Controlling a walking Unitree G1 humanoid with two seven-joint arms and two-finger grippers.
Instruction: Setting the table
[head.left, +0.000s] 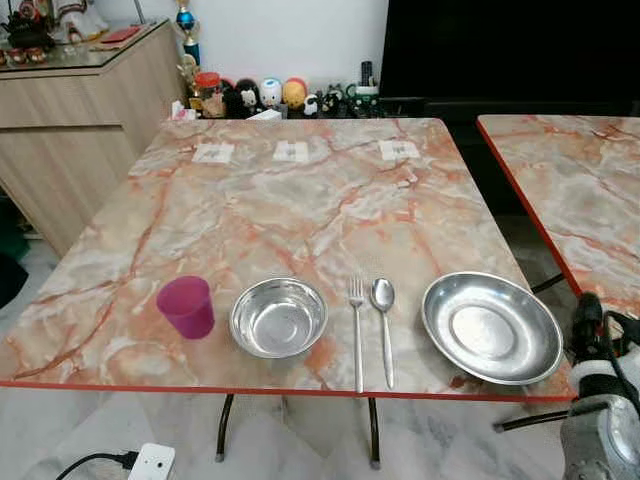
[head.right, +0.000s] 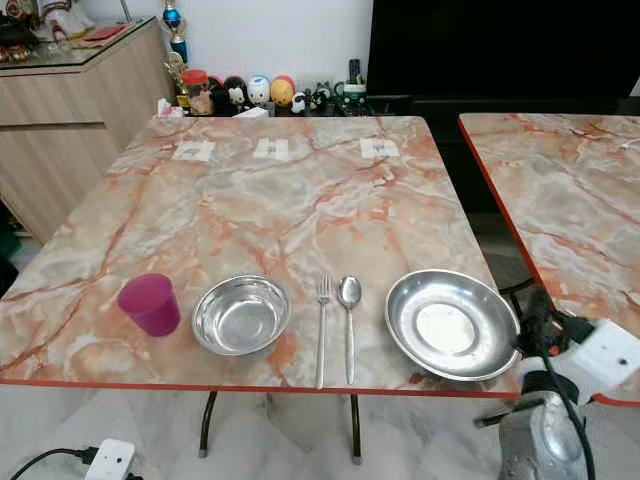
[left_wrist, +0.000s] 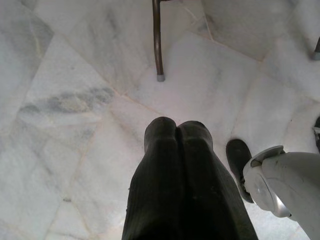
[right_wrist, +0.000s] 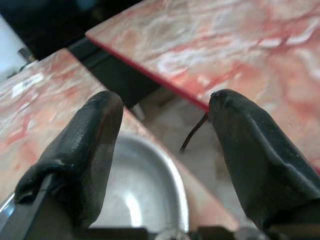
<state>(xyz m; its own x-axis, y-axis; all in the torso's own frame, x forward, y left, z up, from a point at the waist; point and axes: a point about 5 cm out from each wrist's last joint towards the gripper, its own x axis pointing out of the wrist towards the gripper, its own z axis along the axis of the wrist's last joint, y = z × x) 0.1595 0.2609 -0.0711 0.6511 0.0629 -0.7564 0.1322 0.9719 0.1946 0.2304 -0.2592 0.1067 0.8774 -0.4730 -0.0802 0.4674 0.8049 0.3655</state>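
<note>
Nearly laid: on the table (head.left: 300, 210), cup (head.left: 186, 306), bowl (head.left: 279, 317), fork (head.left: 356, 330) and spoon (head.left: 383, 325) sit left of the plate (head.left: 491, 328). Right gripper (right_wrist: 165, 125), fingers apart, hovers beside the plate's rim and should withdraw gently; left gripper (left_wrist: 176, 137) hangs closed.

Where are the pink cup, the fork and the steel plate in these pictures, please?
pink cup (head.left: 186, 305), left eye view, on its side wall.
fork (head.left: 357, 340), left eye view, on its handle.
steel plate (head.right: 445, 328), right eye view, on its flat centre.
</note>
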